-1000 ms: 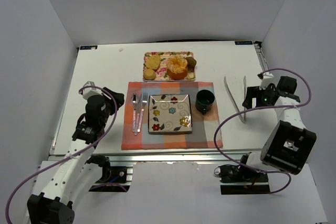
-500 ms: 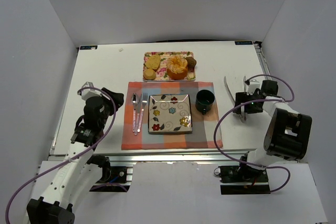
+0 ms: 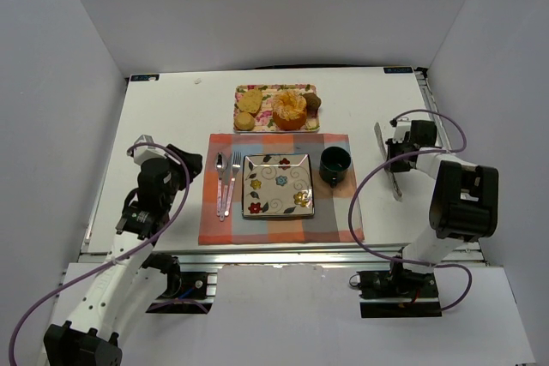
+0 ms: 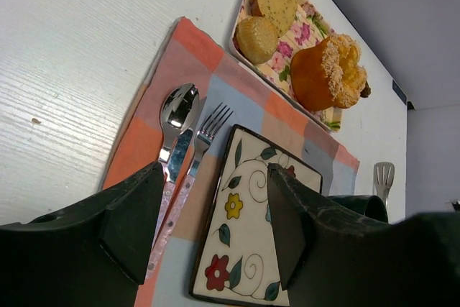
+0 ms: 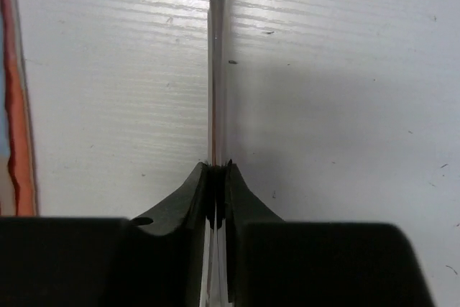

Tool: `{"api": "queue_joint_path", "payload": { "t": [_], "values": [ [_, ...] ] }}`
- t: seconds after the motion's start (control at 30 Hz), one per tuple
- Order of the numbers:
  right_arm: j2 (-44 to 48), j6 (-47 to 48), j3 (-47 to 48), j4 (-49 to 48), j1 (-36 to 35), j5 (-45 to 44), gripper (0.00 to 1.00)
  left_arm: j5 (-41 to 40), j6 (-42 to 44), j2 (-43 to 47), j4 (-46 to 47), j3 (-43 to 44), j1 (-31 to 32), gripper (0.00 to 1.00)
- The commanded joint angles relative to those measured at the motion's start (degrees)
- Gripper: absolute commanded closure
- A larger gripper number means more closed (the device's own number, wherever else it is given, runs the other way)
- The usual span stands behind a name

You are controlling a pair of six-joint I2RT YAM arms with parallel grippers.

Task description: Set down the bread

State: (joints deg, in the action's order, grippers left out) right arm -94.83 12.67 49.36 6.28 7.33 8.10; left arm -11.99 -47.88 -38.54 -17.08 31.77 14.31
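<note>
Right wrist view: the tongs (image 5: 217,70) are clenched in the right claw (image 5: 217,168); pinched so thinly, they could be twisted loose before the bread (image 3: 290,110) is reached.

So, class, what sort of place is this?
Probably a robot test cell staged as a dinner setting: two arms at a white-walled table, a placemat with plate, spoon and fork, a pastry tray.

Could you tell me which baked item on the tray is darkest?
The brown muffin at the right end of the tray; the bun is orange, the rolls tan.
</note>
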Motion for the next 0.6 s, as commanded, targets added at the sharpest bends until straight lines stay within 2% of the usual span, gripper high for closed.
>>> {"api": "queue_joint_path", "payload": {
  "t": [0.0, 0.03, 0.1, 0.23, 0.43, 0.57],
  "values": [
    [6.2, 4.2, 4.8, 4.0, -0.3, 8.1, 0.94, -0.4, 0.2, -0.7, -0.6, 1.3, -0.3, 0.31],
    [8.4, 6.5, 6.9, 6.2, -0.3, 12.0, 0.94, -0.3, 0.3, -0.8, -0.3, 1.3, -0.3, 0.31],
    [12.1, 10.3, 12.5, 9.3, -1.3, 19.6, 0.74, -0.1, 0.1, -1.4, 0.6, 0.9, -0.3, 0.31],
    [13.0, 8.5, 18.2, 11.5, -4.2, 21.2, 0.60, 0.2, -0.1, -1.6, 1.3, 0.8, -0.3, 0.31],
    [11.5, 6.1, 25.0, 12.6, -10.8, 21.7, 0.52, 0.2, 0.2, -1.5, 1.0, 0.9, -0.3, 0.31],
    [9.8, 7.6, 29.8, 13.7, -15.1, 20.6, 0.52, -0.1, 0.2, -0.8, 0.6, 0.8, -0.3, 0.31]
  ]
}}
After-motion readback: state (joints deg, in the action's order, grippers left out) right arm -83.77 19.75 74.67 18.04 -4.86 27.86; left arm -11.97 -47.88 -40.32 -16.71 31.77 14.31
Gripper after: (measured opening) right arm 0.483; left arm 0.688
